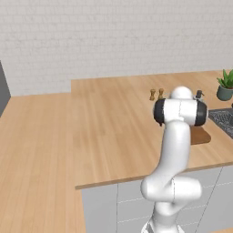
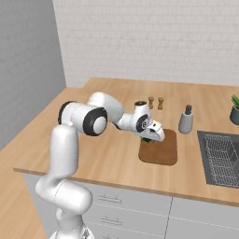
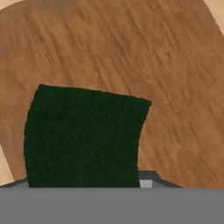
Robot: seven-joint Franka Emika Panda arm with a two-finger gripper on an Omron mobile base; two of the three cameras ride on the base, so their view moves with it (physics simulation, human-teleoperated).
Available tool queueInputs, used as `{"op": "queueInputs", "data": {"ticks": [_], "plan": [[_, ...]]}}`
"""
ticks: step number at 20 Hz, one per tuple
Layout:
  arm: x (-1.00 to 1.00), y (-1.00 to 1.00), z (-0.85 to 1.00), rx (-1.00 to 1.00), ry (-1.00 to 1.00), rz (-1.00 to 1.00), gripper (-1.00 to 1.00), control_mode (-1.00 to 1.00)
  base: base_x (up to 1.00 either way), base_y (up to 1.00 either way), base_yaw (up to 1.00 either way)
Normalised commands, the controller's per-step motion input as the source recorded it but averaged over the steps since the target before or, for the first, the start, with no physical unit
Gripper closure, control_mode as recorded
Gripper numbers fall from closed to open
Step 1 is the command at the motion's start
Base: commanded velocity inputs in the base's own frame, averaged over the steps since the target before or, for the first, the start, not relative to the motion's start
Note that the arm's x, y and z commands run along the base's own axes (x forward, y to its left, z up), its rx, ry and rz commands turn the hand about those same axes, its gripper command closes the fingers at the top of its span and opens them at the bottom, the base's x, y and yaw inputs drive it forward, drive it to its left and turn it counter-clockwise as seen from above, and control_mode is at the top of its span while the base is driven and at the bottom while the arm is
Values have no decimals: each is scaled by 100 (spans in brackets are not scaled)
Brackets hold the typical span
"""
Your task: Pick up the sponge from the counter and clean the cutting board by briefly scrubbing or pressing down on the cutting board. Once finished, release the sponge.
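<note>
From my remote station, I see the white arm reaching out over the light tan wood-plank counter point(image 2: 93, 161), its gripper point(image 2: 150, 138) lowered onto the far-left corner of the cutting board point(image 2: 163, 151). The board is a flat, reddish-brown wooden slab with rounded corners and a visible streaked grain, darker than the worktop beneath it. In the right base view, a scrap of dark green shows just under the hand, touching the board: the sponge point(image 3: 83, 135). Through the hand camera it reads as a dark green, rough-textured block with a slightly bowed edge, lying against the board's grain close in front of the lens. The gripper appears clamped on the sponge, though its fingertips are hidden behind the block and I cannot see the contact itself.

Behind the board stand two small brown wooden shakers point(image 2: 155, 103), side by side, and a grey, rounded bottle point(image 2: 186, 120) with a dark cap just beyond the board's far right corner. To the right, a dark grey ridged sink panel point(image 2: 221, 158) is set into the counter, and a potted green plant point(image 2: 235, 109) sits near the white brick wall point(image 2: 154, 42). Pale grey cabinet fronts point(image 2: 140, 217) run below the worktop.
</note>
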Motion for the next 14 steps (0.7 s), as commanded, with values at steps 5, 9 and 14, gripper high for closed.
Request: {"op": "queueInputs", "data": {"ticks": [5, 9, 14], "plan": [[-63, -2, -27, -3, 37, 4, 100, -100, 0, 0, 0], [-71, -39, 0, 1, 39, 4, 100, -100, 0, 0, 0], [-70, -28, 9, 0, 45, 1, 100, -100, 0, 0, 0]]}}
